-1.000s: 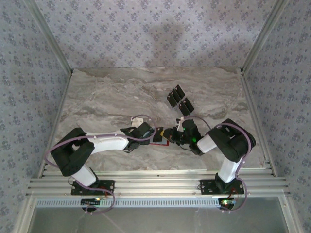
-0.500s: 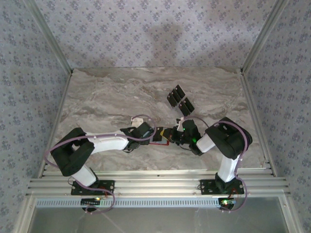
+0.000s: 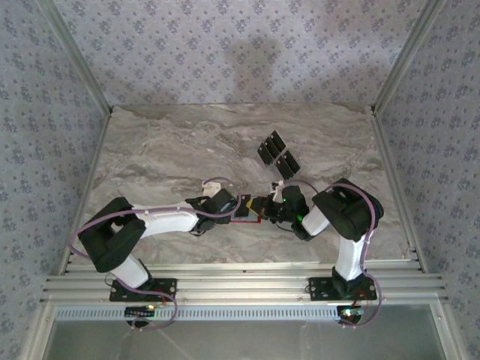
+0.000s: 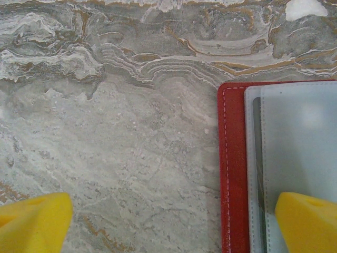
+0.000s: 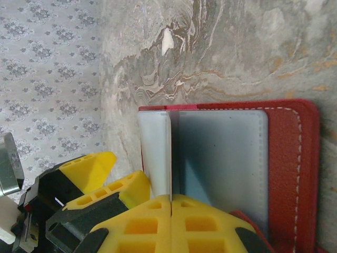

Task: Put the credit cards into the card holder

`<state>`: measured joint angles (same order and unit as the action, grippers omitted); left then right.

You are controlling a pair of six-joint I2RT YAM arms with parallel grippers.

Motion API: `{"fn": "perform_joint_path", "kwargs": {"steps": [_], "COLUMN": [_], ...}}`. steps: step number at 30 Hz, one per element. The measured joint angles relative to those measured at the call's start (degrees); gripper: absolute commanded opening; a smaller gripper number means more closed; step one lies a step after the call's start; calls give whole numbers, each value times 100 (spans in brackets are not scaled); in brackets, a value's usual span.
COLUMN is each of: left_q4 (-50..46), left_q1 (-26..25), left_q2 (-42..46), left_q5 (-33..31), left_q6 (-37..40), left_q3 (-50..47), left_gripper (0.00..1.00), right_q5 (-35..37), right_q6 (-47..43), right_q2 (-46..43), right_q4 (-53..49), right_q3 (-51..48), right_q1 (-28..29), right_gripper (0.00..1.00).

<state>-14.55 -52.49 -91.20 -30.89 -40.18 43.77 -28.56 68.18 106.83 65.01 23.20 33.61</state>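
The right hand [image 5: 171, 204] is closed tight. Its yellow pads meet on what looks like the edge of a pale inner leaf [image 5: 154, 153] of the card holder [image 5: 287, 158], probably lifting that leaf to open a pocket. The left hand [image 4: 168, 226] is spread wide and grips nothing. One fingertip [image 4: 308, 221] sits over the card holder's grey-blue sleeve [image 4: 300, 137] and the other over bare tabletop [image 4: 105, 158], likely ready to pin it flat. The card holder lies open on the tabletop between the two hands. Its visible sleeves look empty, though a dark strip under one is unclear. The credit cards [image 3: 277, 154] lie clustered well apart, further back, none yet inside.
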Motion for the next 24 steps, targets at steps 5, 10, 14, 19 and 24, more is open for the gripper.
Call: {"fn": "perform_joint_path", "kwargs": {"steps": [5,10,14,19,24], "left_q4": [2,2,2,0,2], "left_q1": [0,0,0,0,0], "left_q2": [2,2,2,2,2], "left_q5": [-2,-2,-2,-2,-2], "left_q6": [-2,0,0,0,0], "left_q3": [0,0,0,0,0], "left_gripper": [100,100,100,100,100], "right_q5": [0,0,7,26,28], "right_q6": [2,4,24,44,44], "right_q2": [0,-31,-59,-94,-136], "right_q4": [-4,-55,-105,-153,-162], "right_q3": [-2,-2,-2,-13,-63], "right_q1": [4,7,28,79,116], "right_gripper": [0,0,0,0,0]}}
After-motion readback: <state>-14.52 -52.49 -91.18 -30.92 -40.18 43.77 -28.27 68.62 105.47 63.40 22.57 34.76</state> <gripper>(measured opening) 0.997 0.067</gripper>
